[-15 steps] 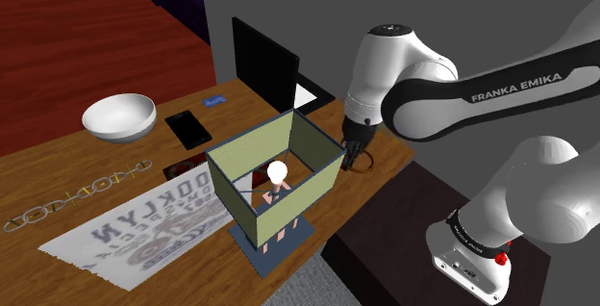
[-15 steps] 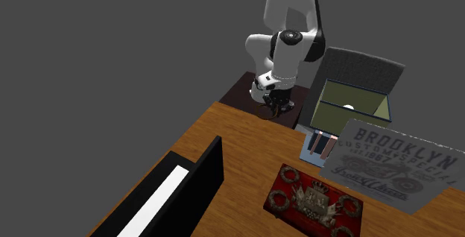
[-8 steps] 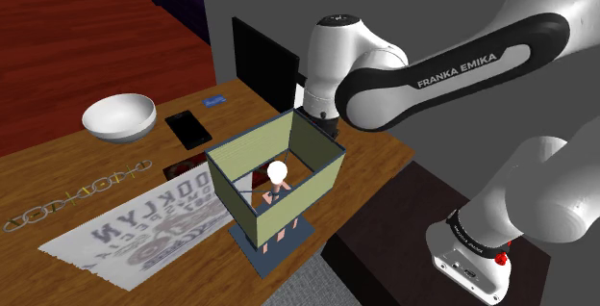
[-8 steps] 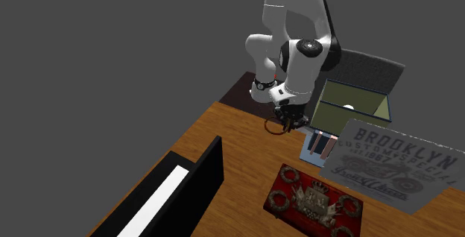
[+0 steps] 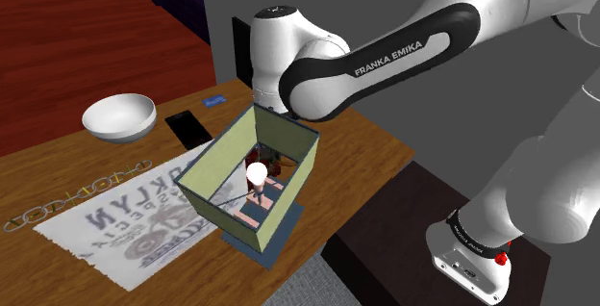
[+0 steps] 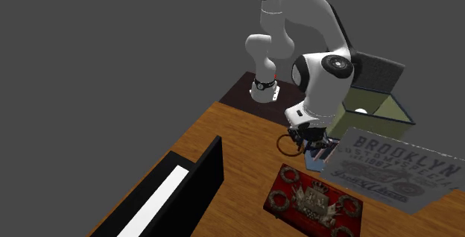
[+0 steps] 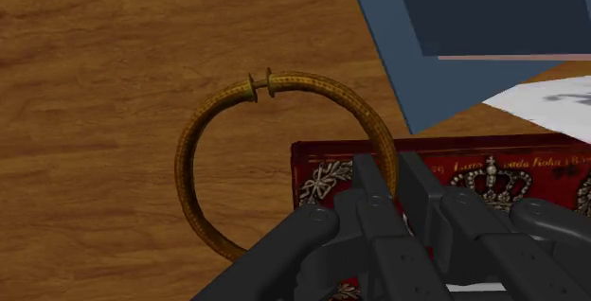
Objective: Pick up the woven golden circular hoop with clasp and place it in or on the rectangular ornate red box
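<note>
A woven golden hoop (image 7: 303,83) with a small clasp hangs sideways from my gripper (image 7: 393,171), which is shut on its rim. In the second exterior view the gripper (image 6: 300,140) holds the hoop (image 6: 281,144) just above the wooden table (image 6: 238,146). It hovers at the edge of the ornate red box (image 6: 313,202), which is flat with gold wreaths and crowns on its lid. The wrist view has my fingertips over the red box's (image 7: 492,152) border, while most of the hoop hangs over bare wood.
A lamp with an open-topped olive shade and a white bulb inside leans on its blue base close under my arm. A printed Brooklyn cloth (image 6: 395,165) lies beside the red box. A black screen (image 6: 186,191), white bowl (image 5: 119,116), phone (image 5: 187,128) and chain (image 5: 77,193) share the table.
The arm swung from the table edge near the stand over to the red box, carrying the hoop. The olive lamp tilted and slid toward the cloth, which shifted too.
</note>
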